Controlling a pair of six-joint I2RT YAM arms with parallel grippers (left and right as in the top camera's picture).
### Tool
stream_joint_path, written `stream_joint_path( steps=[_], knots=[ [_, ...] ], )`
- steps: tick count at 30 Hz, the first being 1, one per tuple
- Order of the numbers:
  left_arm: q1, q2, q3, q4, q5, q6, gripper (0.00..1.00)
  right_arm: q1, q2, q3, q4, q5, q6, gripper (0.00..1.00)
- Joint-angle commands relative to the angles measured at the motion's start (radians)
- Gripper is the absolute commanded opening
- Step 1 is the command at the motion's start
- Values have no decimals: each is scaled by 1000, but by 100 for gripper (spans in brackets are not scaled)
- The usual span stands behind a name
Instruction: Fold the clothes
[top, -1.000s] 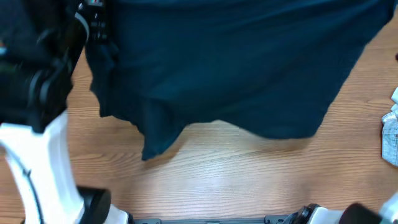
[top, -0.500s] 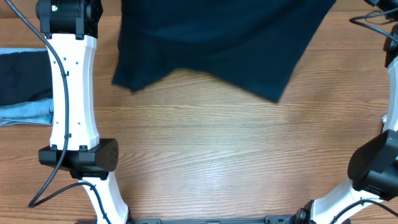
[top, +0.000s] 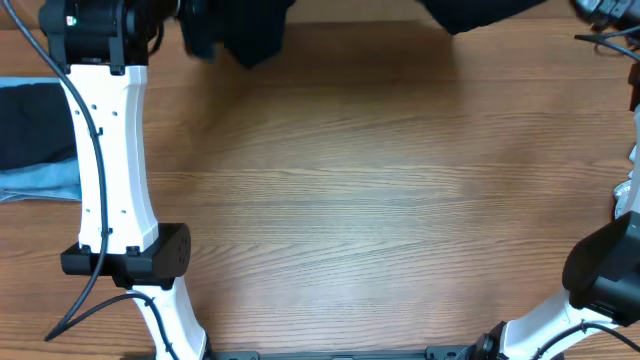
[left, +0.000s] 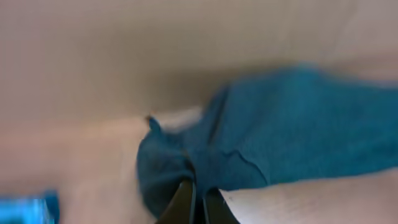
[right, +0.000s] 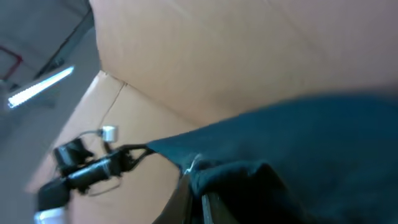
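Navy shirt (left: 298, 124) pinched tight in left claw (left: 199, 202) and right claw (right: 196, 205).

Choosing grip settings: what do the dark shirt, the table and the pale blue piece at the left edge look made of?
Shirt: soft matte knit, probably cotton jersey; it bunches and creases. Table: wood or wood-look laminate, slight sheen, long grain lines. Pale blue piece: probably denim, faded blue, folded; too small to be sure.

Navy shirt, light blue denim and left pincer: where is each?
navy shirt (left: 292, 137), left wrist view, on its bunched middle.
light blue denim (top: 40, 182), overhead view, on its strip at far left.
left pincer (left: 199, 190), left wrist view, between its shut fingertips.
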Motion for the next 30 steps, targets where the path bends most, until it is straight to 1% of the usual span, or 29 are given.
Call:
stream_joint_path(
  steps=[1,4,5,7,9,12,15,21,23,24,26,28,29,30],
  knots=[
    [-10,-23,8,-130,14,27,5,-3,-22,16,-180,-77,-111,4],
    [-21,-23,8,-247,29,27,6,-3,-22,16,-407,-63,-240,4],
    [-22,-23,8,-275,29,27,8,-3,-22,16,-498,-34,-278,4],
    [-24,-23,8,-312,29,27,8,-2,-22,16,-615,26,-340,4],
    [-24,-23,8,-344,29,27,8,2,-22,16,-768,127,-390,4],
    [-24,-23,3,-385,29,23,6,14,-22,16,-980,295,-522,4],
    [-43,-24,-31,-385,36,5,6,26,-22,16,-1120,436,-620,4],
    [-83,-24,-140,-385,21,0,12,26,-23,16,-1291,610,-756,4],
    [-87,-24,-175,-385,22,-2,22,26,-23,16,-1319,645,-786,4],
    [-89,-24,-193,-385,22,-5,23,26,-23,16,-1329,652,-794,5],
    [-89,-24,-202,-385,22,-19,29,26,-23,16,-1336,654,-806,12],
    [-89,-27,-200,-385,21,-19,30,26,-23,16,-1340,654,-806,19],
    [-87,-35,-200,-385,22,-19,31,25,-23,17,-1343,654,-806,21],
    [-86,-50,-200,-385,21,-19,32,23,-23,18,-1344,655,-806,21]
  ],
)
